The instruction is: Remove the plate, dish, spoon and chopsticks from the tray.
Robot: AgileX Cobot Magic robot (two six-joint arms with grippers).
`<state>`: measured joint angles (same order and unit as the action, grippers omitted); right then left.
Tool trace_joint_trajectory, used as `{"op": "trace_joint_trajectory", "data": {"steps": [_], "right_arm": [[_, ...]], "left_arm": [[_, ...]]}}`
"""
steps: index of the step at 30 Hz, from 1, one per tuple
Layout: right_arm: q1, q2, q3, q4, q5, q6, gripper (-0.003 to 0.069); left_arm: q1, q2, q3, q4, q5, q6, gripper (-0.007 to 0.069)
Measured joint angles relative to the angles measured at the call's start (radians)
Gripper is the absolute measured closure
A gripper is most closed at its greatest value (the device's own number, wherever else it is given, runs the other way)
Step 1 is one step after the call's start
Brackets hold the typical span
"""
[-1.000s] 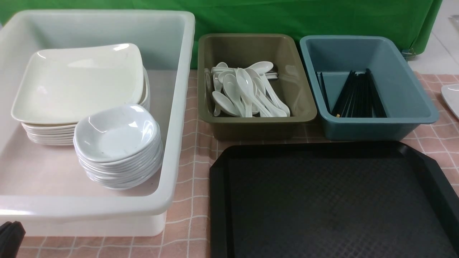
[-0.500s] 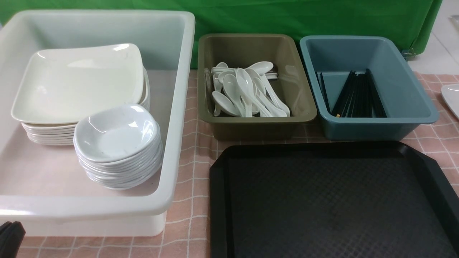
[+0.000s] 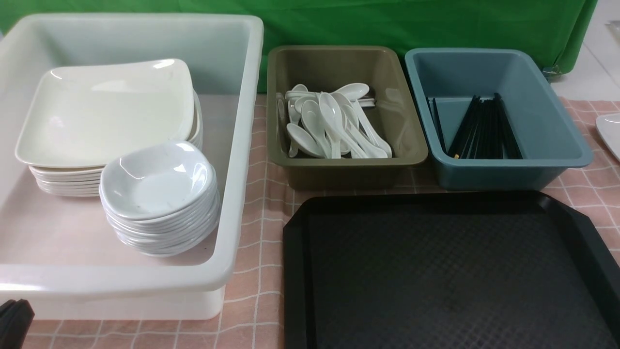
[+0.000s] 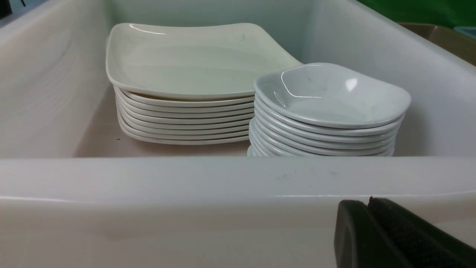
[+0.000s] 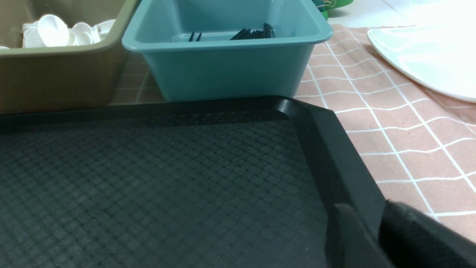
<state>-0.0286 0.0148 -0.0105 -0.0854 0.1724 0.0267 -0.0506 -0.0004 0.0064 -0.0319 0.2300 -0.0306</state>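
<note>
White tub [image 3: 242, 160], olive [image 3: 346, 165], blue tubs [image 3: 508, 169]

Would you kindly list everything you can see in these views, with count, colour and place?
white tub: one, white, left on the table
square plates: one stack, white, far in the white tub
small dishes: one stack, white, in the white tub, nearer
olive tub: one, olive, centre back
spoons: a pile, white, in the olive tub
blue tub: one, blue, right back
chopsticks: a bundle, black, in the blue tub
tray: one, black, near right, nothing on it
lone plate: one, white, far right on the cloth
tablecloth: one, pink checked
backdrop: green, behind
left gripper: black, before the white tub
right gripper: black, at the tray's right rim
</note>
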Motion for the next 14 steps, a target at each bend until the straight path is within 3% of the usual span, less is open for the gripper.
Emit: {"op": "trace_joint_trajectory", "data": {"steps": [14], "right_arm": [[0.000,0.000,0.000,0.000,0.000,0.000,0.0422]], "left_arm": [[0.000,0.000,0.000,0.000,0.000,0.000,0.0603]]}}
